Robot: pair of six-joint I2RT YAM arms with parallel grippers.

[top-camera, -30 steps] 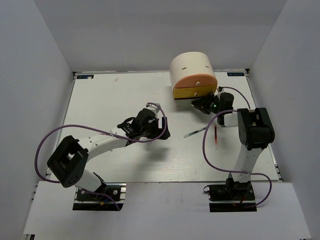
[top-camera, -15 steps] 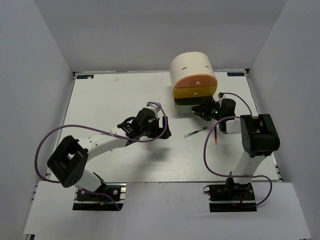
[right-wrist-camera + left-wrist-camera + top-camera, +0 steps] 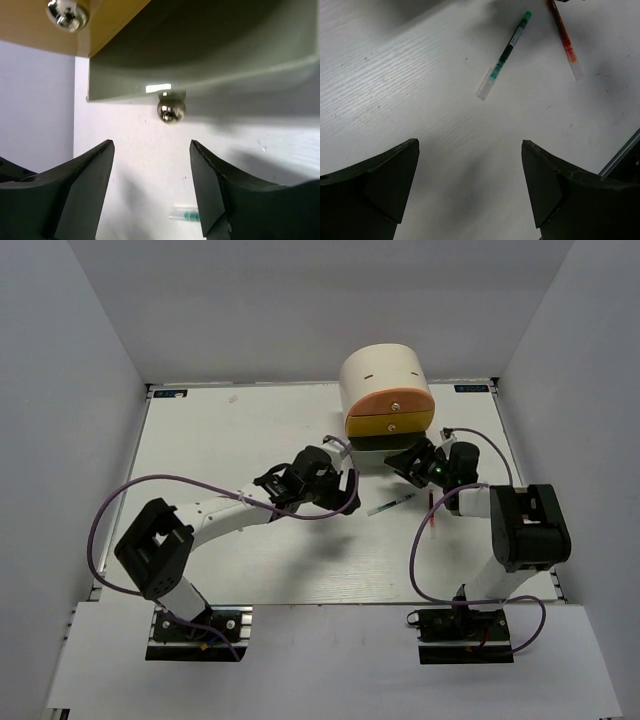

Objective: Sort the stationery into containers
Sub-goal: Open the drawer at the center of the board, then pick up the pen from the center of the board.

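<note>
Green drawer (image 3: 240,75) knob (image 3: 171,111) just ahead of parted R fingers (image 3: 75,195).

Red pen (image 3: 563,39) top end cut off by left wrist frame edge; green pen (image 3: 183,214) mostly hidden behind right tool (image 3: 151,150).

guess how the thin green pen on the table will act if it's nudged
The pen looks slim and round, so it would probably roll sideways on the smooth table. It is likely stiff and light, being a thin tube.
</note>
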